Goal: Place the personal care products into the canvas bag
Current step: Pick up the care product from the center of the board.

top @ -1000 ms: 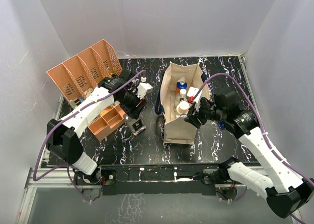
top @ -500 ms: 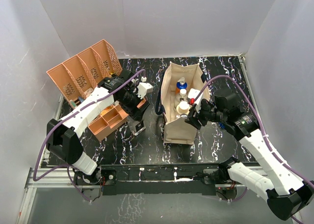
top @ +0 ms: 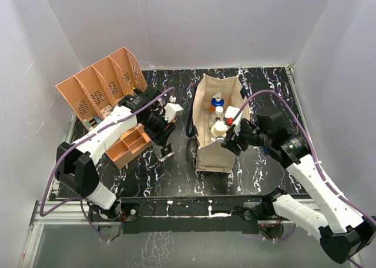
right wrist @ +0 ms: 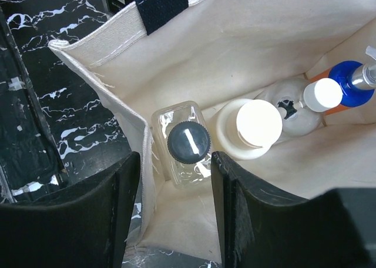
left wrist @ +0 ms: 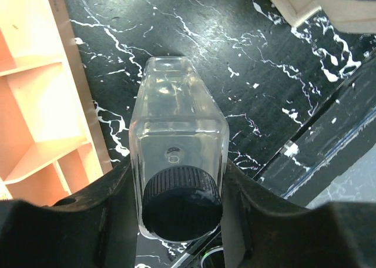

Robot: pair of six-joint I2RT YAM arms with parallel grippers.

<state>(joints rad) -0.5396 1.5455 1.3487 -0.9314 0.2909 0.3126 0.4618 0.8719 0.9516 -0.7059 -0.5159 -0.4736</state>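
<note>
Close in, left wrist view: left gripper (left wrist: 179, 183) is clamped on a clear bottle (left wrist: 176, 121), one finger against each flat side. Its dark cap (left wrist: 183, 202) points at the camera and its base points away toward the black marbled table (left wrist: 264, 74). Cannot tell whether the base touches the table. Orange tray (left wrist: 41, 103) lies just beside the bottle.

Right wrist view: right gripper (right wrist: 175, 156) hangs over the near end of the canvas bag (right wrist: 235, 44), jaws apart, gripping nothing. Directly below stands a second clear bottle (right wrist: 188, 143), upright against the bag wall. Beyond it in a row: cream cylinder (right wrist: 252, 127), white-capped bottle (right wrist: 323, 94), blue-capped bottle (right wrist: 346, 80).

Top view: bag upright mid-table, held bottle left of it, well apart. Perforated rack (top: 103, 86) at far left.
</note>
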